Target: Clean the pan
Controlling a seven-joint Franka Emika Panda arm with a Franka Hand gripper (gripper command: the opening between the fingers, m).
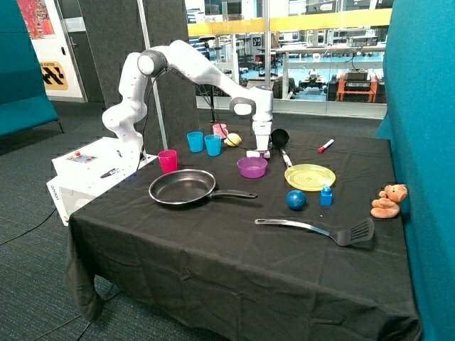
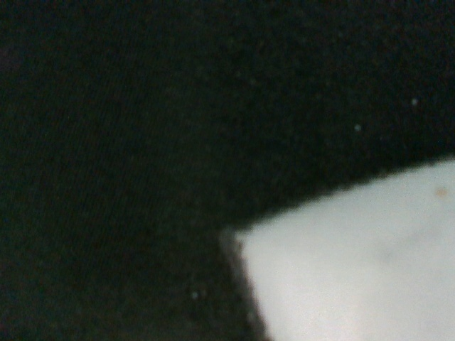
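Outside view: we see the round black frying pan (image 1: 182, 187) near the table's front-left edge, untouched. Gripper (image 1: 261, 151) is down on a small white block (image 1: 254, 153) toward the back edge; grip state: can't tell. Cleaning apparently not begun.

Table's got a black cloth (image 1: 213, 249) over it. Sitting on it: the pan (image 1: 182, 187), slotted spatula (image 1: 320, 229), purple bowl (image 1: 252, 167), yellow plate (image 1: 309, 177), blue ball (image 1: 296, 199), blue block (image 1: 326, 195), pink cup (image 1: 168, 160), two blue cups (image 1: 204, 143), a red marker (image 1: 325, 145), teddy (image 1: 389, 201), and maybe a white cloth (image 1: 254, 153) by the bowl.
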